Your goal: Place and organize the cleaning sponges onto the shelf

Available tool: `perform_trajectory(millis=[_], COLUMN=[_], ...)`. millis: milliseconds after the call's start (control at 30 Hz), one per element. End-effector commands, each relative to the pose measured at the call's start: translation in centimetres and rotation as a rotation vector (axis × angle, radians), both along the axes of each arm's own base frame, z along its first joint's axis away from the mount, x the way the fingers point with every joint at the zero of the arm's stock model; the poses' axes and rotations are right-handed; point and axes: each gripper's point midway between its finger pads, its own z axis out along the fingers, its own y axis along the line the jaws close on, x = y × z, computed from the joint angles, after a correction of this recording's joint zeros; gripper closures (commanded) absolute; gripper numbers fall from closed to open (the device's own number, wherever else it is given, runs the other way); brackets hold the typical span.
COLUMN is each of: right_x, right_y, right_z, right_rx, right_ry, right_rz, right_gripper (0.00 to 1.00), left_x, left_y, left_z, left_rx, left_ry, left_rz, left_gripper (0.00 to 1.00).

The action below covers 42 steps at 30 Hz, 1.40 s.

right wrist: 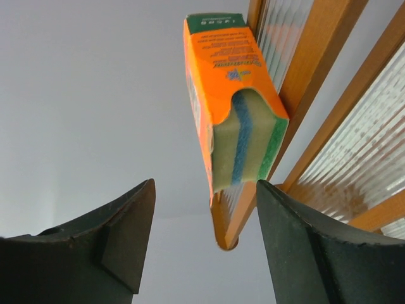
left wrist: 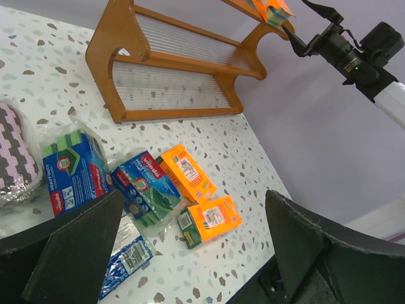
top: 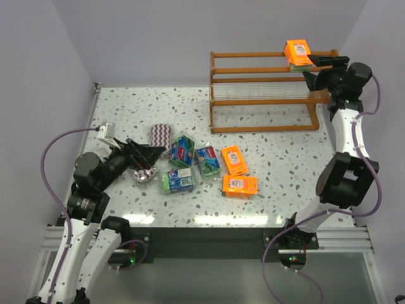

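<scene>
One orange sponge pack rests on the right end of the brown shelf's top tier. My right gripper stands open just beside it. In the right wrist view the pack sits on the top rail beyond my gripper, touching neither finger. Two orange packs, three blue-green packs and a purple-white zigzag pad lie on the table. My left gripper hovers open over another clear bag.
The speckled table ends in a black front edge. Grey walls close in behind and on both sides. The left wrist view shows the packs spread between the shelf and the near edge, with the right arm high up.
</scene>
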Motion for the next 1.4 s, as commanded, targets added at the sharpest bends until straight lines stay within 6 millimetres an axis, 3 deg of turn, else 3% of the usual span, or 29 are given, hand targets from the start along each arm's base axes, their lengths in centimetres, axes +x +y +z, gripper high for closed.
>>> perform_trajectory(millis=[0,100,133,167,200,233,267,300,333,367,400,433,500,533,633,733,900,1033,1133,1367], right_x=[-3.7,-6.7,-7.7,-8.7,-10.7,-11.8,-12.8,-14.0,-15.0,-15.8,-17.1,-18.7,-21.7,-23.7,-27.6,-30.6,-33.1,-35.1,-35.9,-35.1], right_y=[1.1,2.0,2.3,2.5,3.3,3.0,4.6,5.7,6.5,8.7,9.6,10.6,12.6,13.3,14.6,15.1,14.3,14.6,14.1,15.2], right_z=[5.4,4.6,2.3,1.5,2.0,0.4,-1.6,-1.5,-3.6,-4.3,-4.0,-6.3,-7.4,-10.8,-14.6,-16.6,-19.8,-25.3,-27.1,-27.7], right_rx=[-0.031,-0.068,-0.108,-0.138,-0.178,-0.203,-0.231,-0.258,-0.29,-0.32,-0.355,-0.387,-0.44,-0.455,-0.45,-0.45,-0.563,-0.589,-0.642,-0.666], right_ry=[-0.101,-0.037,0.038,0.072,0.079,0.147,0.188,0.183,0.24,0.251,0.238,0.298,0.294,0.381,0.426,0.431,0.498,0.586,0.586,0.469], right_rz=[0.02,0.041,0.054,0.056,0.052,0.007,0.037,0.051,0.067,0.121,0.129,0.17,0.226,0.284,0.366,0.415,0.48,0.583,0.592,0.65], right_gripper=[0.31,0.25,0.25,0.24,0.23,0.22,0.22,0.22,0.22,0.22,0.22,0.22,0.22,0.23,0.23,0.25,0.28,0.35,0.39,0.42], left_x=[-0.2,-0.4,-0.4,-0.4,-0.4,-0.5,-0.5,-0.4,-0.5,-0.5,-0.3,-0.2,0.1,0.1,0.4,0.6,0.5,0.0,-0.6,-1.7], left_y=[0.1,0.2,0.2,0.3,0.3,0.3,0.3,0.2,0.2,0.2,0.2,0.3,0.2,0.2,-0.3,-0.8,-1.2,-1.1,-0.8,-0.8], left_z=[1.9,2.0,1.8,1.8,1.8,1.9,2.1,2.0,1.9,2.2,2.0,1.8,1.9,2.0,1.7,1.0,0.3,0.2,0.0,0.1], left_rx=[0.011,0.013,0.016,0.016,0.019,0.018,0.018,0.025,0.041,0.05,0.063,0.085,0.106,0.109,0.103,0.092,0.09,0.082,0.081,0.056], left_ry=[-0.054,-0.055,-0.052,-0.052,-0.052,-0.055,-0.059,-0.055,-0.05,-0.055,-0.047,-0.045,-0.047,-0.048,-0.045,-0.033,-0.02,-0.018,-0.014,-0.017], left_rz=[0.003,0.003,0.006,0.009,0.01,0.007,0.006,0.001,-0.005,-0.005,-0.006,-0.011,-0.014,-0.017,-0.046,-0.075,-0.101,-0.099,-0.09,-0.089], left_gripper=[0.0,0.0,0.0,0.0,0.0,0.0,0.0,0.0,0.0,0.0,0.0,0.0,0.0,0.0,0.0,0.0,0.0,0.0,0.0,0.0])
